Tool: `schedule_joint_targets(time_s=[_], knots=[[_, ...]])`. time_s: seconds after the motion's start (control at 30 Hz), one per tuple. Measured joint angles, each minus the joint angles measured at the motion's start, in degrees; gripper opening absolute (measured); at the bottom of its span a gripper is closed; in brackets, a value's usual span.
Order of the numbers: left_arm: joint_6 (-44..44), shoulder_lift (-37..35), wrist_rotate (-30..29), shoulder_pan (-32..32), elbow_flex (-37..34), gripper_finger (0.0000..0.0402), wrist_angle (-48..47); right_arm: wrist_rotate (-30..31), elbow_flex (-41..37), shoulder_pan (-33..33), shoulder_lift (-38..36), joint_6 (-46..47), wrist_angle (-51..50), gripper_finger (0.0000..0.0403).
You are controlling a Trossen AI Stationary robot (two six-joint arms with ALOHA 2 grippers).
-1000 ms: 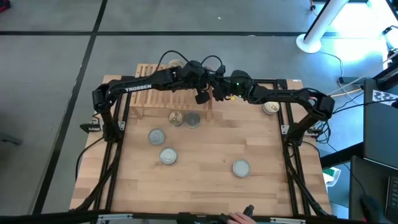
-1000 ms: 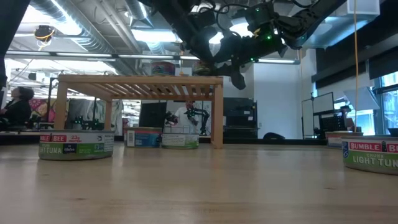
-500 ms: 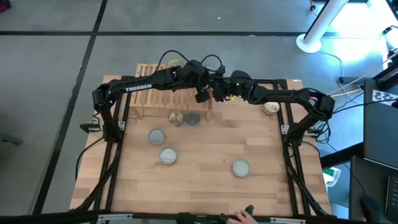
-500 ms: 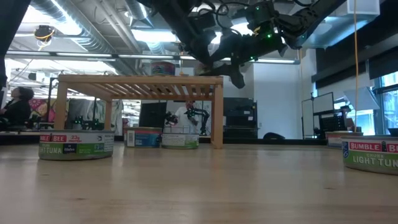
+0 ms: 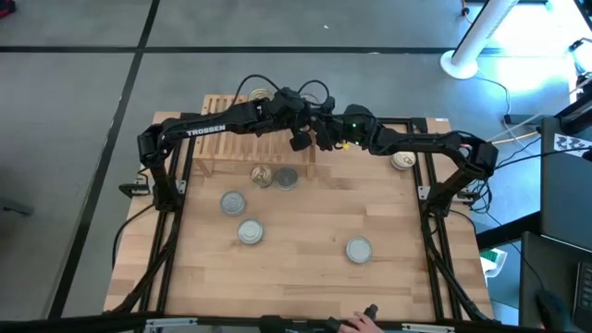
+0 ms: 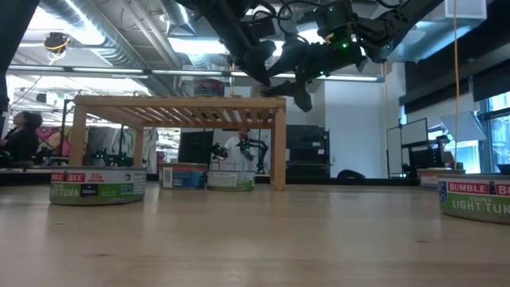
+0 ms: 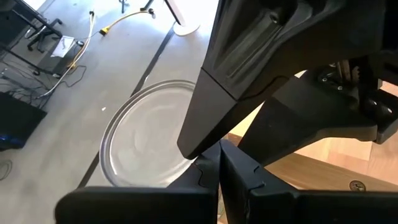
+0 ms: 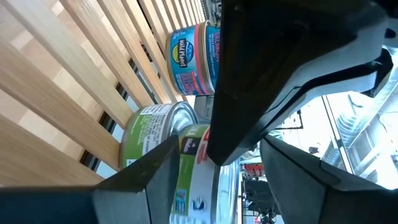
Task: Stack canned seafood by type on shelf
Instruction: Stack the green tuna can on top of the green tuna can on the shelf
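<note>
Upper middle of the high view, right gripper [image 5: 326, 139] spreads around a green-label can [image 8: 189, 168], stacking it by type on the shelf [image 5: 222, 139]; left gripper [image 5: 301, 141] is pressed together.

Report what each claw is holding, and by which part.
Left claw: shut, empty. Right claw: astride a green-labelled tin, at its flat top and bottom, over the shelf; whether it grips cannot be told.

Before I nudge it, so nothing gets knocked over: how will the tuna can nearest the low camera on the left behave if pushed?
The tuna can sits flat and looks wide for its height, so it will probably slide rather than tip. Lying on its flat end, it shouldn't roll. It looks like rigid metal, likely sealed and fairly heavy for its size, so a light push may barely move it.
</note>
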Motion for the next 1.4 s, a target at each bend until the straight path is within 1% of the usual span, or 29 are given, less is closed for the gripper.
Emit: schedule_joint_targets(time_s=[0.2, 0.27, 0.37, 0.43, 0.5, 0.7, 0.8, 0.9, 0.97, 1.07, 1.13, 1.27, 1.4], knots=[[-0.02, 0.00, 0.03, -0.11, 0.00, 0.0001, -0.38, 0.24, 0.00, 0.00, 0.00, 0.00, -0.02, 0.0222], [-0.02, 0.00, 0.05, -0.11, 0.00, 0.0001, -0.90, 1.20, 0.00, 0.06, -0.07, 0.01, -0.09, 0.0222], [-0.02, 0.00, 0.09, -0.11, 0.00, 0.0001, -1.75, 6.89, -0.04, 0.96, -1.33, 2.81, -1.09, 0.0222], [-0.02, 0.00, 0.11, -0.15, 0.00, 0.0001, -1.92, 11.31, -0.04, 1.70, -3.57, 5.22, -2.93, 0.0222], [-0.02, 0.00, 0.13, -0.15, 0.00, 0.0001, -2.11, 13.21, -0.04, 1.86, -6.59, 7.80, -4.87, 0.0223], [-0.02, -0.02, 0.32, -0.22, 0.00, 0.0001, -2.89, 12.46, -0.02, -1.06, -16.67, 18.75, -10.29, 0.0223], [-0.04, -0.02, 0.33, -0.49, 0.00, 0.0001, -2.90, 12.44, -0.02, -3.28, -20.89, 24.00, -15.43, 0.0223], [-0.02, -0.02, 0.33, -0.94, 0.00, 0.0001, -2.86, 12.42, -0.02, -5.16, -23.79, 26.90, -20.06, 0.0223], [-0.02, -0.02, 0.35, -1.38, 0.00, 0.0001, -2.86, 12.43, -0.04, -6.05, -25.20, 27.91, -20.73, 0.0223], [-0.02, -0.02, 0.37, -2.05, 0.00, 0.0001, -2.86, 12.48, -0.04, -6.56, -26.68, 29.70, -20.32, 0.0223], [-0.02, -0.23, 0.41, -2.45, 0.00, 0.0001, -2.89, 13.71, -0.03, -6.54, -27.04, 30.39, -20.61, 0.0223], [0.18, -0.77, 0.42, -3.31, 0.00, 0.0001, -2.95, 18.75, -0.04, -6.42, -27.20, 30.69, -23.26, 0.0223], [0.18, -1.18, 0.44, -4.47, 0.02, 0.0001, -3.29, 22.29, -0.04, -6.45, -27.21, 30.71, -29.50, 0.0223]])
